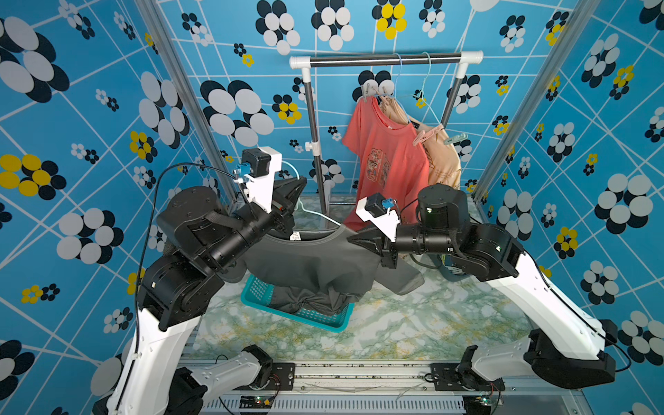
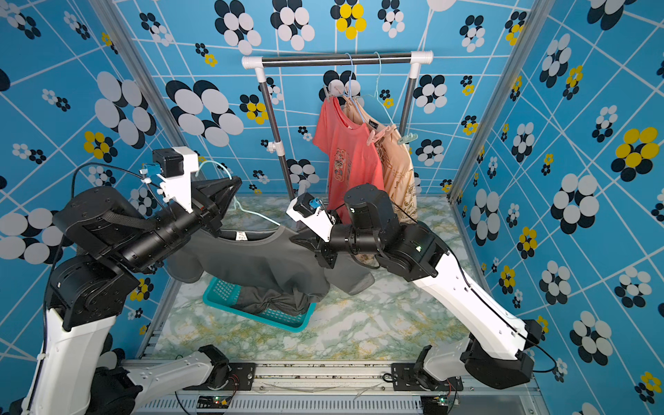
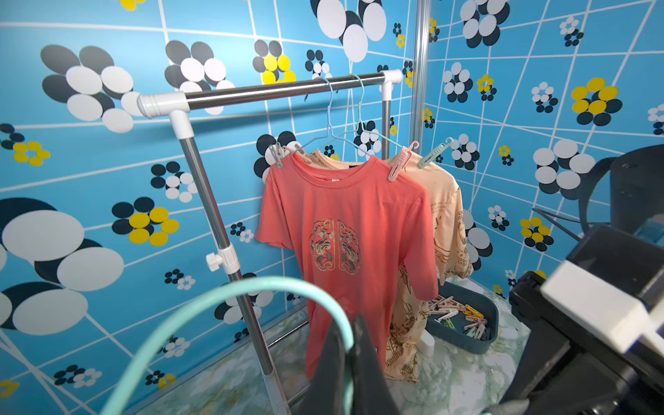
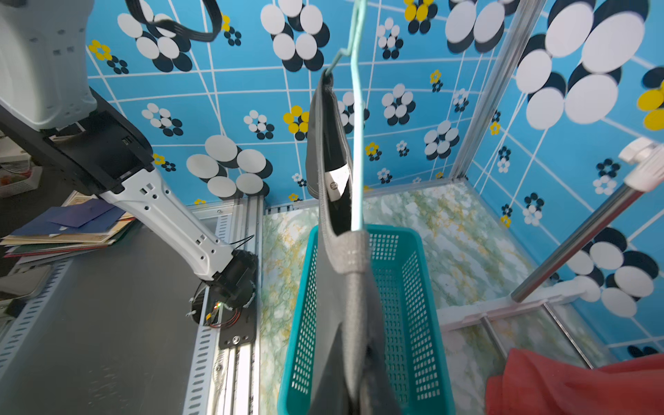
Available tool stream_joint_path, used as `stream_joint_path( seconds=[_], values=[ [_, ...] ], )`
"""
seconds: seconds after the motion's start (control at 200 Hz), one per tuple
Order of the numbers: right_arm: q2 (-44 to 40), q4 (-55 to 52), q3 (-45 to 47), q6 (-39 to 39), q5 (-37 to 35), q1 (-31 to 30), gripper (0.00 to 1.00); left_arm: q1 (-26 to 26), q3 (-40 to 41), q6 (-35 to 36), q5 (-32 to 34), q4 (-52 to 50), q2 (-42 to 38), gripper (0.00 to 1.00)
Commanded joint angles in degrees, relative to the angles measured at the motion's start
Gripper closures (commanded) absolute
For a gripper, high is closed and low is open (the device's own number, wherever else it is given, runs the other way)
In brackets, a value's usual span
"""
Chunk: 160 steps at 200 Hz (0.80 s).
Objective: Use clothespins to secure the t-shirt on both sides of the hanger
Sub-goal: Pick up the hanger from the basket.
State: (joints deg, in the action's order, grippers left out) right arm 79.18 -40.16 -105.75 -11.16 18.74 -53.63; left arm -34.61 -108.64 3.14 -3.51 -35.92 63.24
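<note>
Left gripper [image 2: 235,182] clamped on mint hanger [image 3: 251,282], right gripper [image 1: 354,240] clamped on grey t-shirt [image 1: 312,262] shoulder; nothing pinned. Next probably frees one arm for the clothespins [image 3: 456,316].

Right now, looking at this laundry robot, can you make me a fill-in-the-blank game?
1. The left gripper pinches the hanger; the right gripper pinches the ____ t-shirt.
2. The t-shirt's bottom rests in a teal ____.
3. ____ other shirts hang on the rail.
Missing words: gray, basket, two.
</note>
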Motion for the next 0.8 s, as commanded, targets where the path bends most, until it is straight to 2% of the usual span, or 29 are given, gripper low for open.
stream_joint_path(
  seconds=[0.0,0.12,0.225,0.345,0.44,0.57,0.65,0.795],
  values=[
    [-0.77,-3.33,1.57,-0.06,-1.86,-0.6,0.96,-0.26,-3.33,2.31,5.96,6.43,0.25,1.0],
    [-1.43,-2.81,2.49,0.1,-1.87,-0.6,0.7,-0.52,-2.11,1.61,5.05,6.29,-0.05,1.0],
    [-2.82,-1.9,3.78,0.21,-2.7,-0.6,0.62,-0.78,0.63,1.87,6.3,7.03,-0.91,1.0],
    [-5.79,-1.35,6.59,0.63,-7.95,-0.44,0.53,-0.98,5.18,3.22,9.32,8.05,-3.02,1.0],
    [-9.78,0.35,11.51,1.95,-13.13,0.14,0.48,-0.99,10.88,3.89,12.25,8.14,-5.42,1.0],
    [-16.48,3.03,19.86,4.28,-17.86,1.95,0.42,-0.99,22.82,3.39,16.25,9.53,-9.84,1.0],
    [-20.88,4.54,24.56,6.44,-19.34,4.75,0.4,-0.9,31.09,1.65,18.78,11.31,-12.73,1.0],
    [-26.11,4.61,30.93,10.01,-22.09,10.52,0.4,-0.9,43.86,-3.24,18.78,12.93,-15.18,1.0]
  ],
)
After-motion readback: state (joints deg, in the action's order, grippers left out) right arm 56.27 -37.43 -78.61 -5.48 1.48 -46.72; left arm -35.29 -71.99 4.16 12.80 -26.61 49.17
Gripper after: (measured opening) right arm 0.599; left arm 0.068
